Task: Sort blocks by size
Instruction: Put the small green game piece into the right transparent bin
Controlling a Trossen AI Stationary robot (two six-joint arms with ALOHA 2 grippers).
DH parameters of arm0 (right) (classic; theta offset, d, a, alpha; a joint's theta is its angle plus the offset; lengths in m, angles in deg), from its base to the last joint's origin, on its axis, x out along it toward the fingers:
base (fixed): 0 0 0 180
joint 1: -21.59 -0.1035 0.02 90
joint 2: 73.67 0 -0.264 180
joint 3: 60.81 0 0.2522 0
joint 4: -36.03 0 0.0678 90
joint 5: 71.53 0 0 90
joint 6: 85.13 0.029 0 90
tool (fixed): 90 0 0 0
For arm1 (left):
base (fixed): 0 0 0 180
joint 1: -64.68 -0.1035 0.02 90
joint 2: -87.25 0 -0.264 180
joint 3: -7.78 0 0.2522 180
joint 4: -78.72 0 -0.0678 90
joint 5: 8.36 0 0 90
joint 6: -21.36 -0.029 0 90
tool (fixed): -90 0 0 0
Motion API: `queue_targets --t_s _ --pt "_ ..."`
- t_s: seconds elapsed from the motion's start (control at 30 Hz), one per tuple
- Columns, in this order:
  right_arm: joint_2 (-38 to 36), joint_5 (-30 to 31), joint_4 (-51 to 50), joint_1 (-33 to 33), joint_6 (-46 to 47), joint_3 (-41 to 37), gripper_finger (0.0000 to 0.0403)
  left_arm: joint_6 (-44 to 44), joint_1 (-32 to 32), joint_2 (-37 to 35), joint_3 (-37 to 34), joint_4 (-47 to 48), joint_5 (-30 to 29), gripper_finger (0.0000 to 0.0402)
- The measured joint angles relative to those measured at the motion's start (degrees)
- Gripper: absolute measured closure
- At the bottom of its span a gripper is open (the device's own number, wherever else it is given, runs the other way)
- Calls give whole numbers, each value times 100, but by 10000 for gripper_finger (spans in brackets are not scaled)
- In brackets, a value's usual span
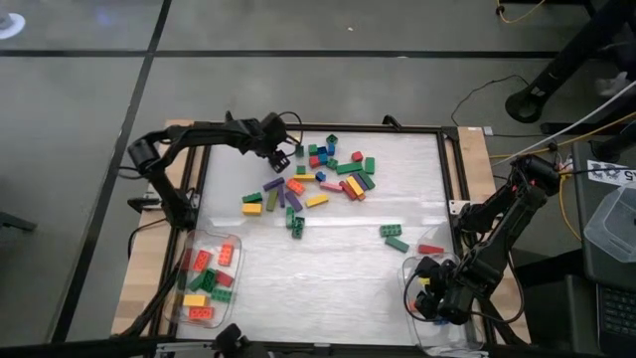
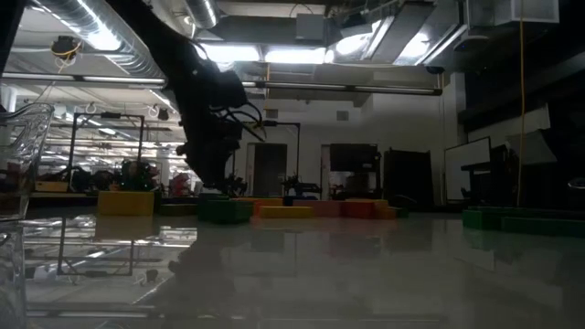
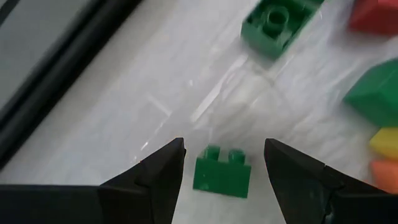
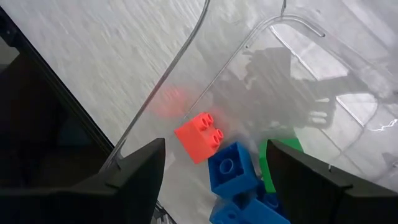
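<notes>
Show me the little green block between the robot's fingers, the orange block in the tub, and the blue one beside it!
Small green block (image 3: 222, 175): left wrist view, its front face.
Orange block (image 4: 199, 137): right wrist view, its side face.
Blue block (image 4: 231, 169): right wrist view, its studded top.

Mixed blocks (image 1: 318, 179) heaped mid-table, some in tubs, few stray

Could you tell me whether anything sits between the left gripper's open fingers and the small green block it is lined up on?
Nothing visible does. In the left wrist view the small green block lies on the white table between the open fingers of the left gripper, with bare surface on either side. The other green block and the coloured pile lie farther off.
</notes>
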Motion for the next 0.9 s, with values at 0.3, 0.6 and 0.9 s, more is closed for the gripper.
queue_targets --t_s 0.3,0.6,0.9 --pt "0 5 0 0 -4 -2 127 5 -7 28 2 138 0 192" --pt "0 9 -1 0 -4 -2 127 11 -64 28 2 140 0 192" --pt "0 9 -2 0 -7 -2 127 -61 -194 28 4 389 105 192"
